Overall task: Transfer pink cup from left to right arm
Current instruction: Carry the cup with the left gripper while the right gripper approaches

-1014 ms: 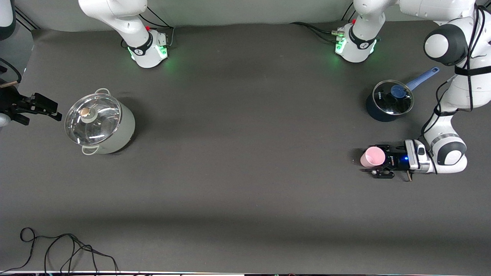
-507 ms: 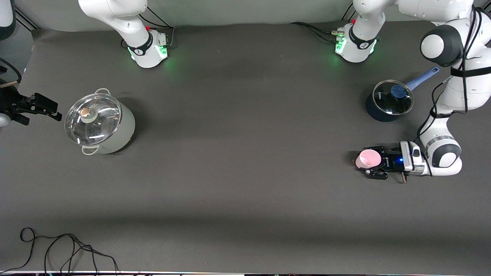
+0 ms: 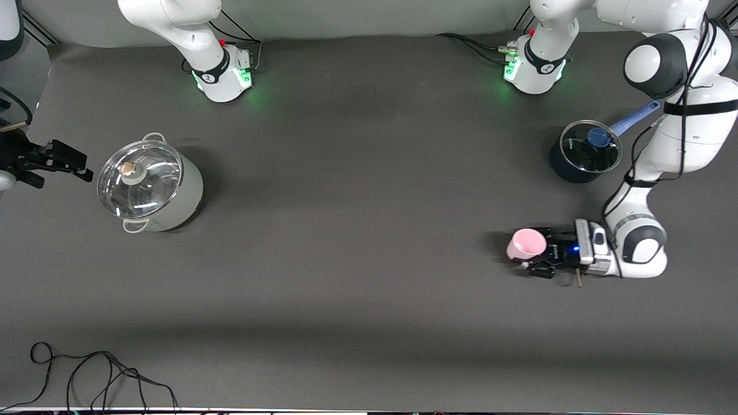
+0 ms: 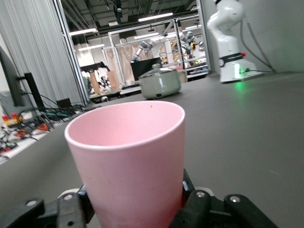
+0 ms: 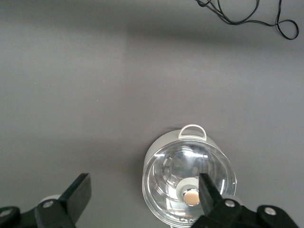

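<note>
A dark grey mat covers the desk, with both arm bases standing along its edge farthest from the front camera, each lit green at the foot. In the left wrist view a workshop shows past the desk's end, with racks, curtains and strip lights.

The left gripper sits low over the desk toward the left arm's end, its jaws closed on the pink cup. The cup stands upright between them with its open mouth up, gripped around its lower part, as the left wrist view shows. Whether its base touches the mat cannot be told. A blue light glows on the gripper body, and the white ribbed wrist block lies just beside it.

Farther from the front camera than the cup, a dark blue saucepan with a glass lid and a pale blue handle stands on the desk near the left arm's forearm.

The right gripper waits at the right arm's end of the desk, up in the air beside a pale green pot with a glass lid and a round knob. Its jaws stand wide open and hold nothing; the right wrist view looks down between them onto that pot.

A loose black cable lies curled on the desk at the edge nearest the front camera, toward the right arm's end.
</note>
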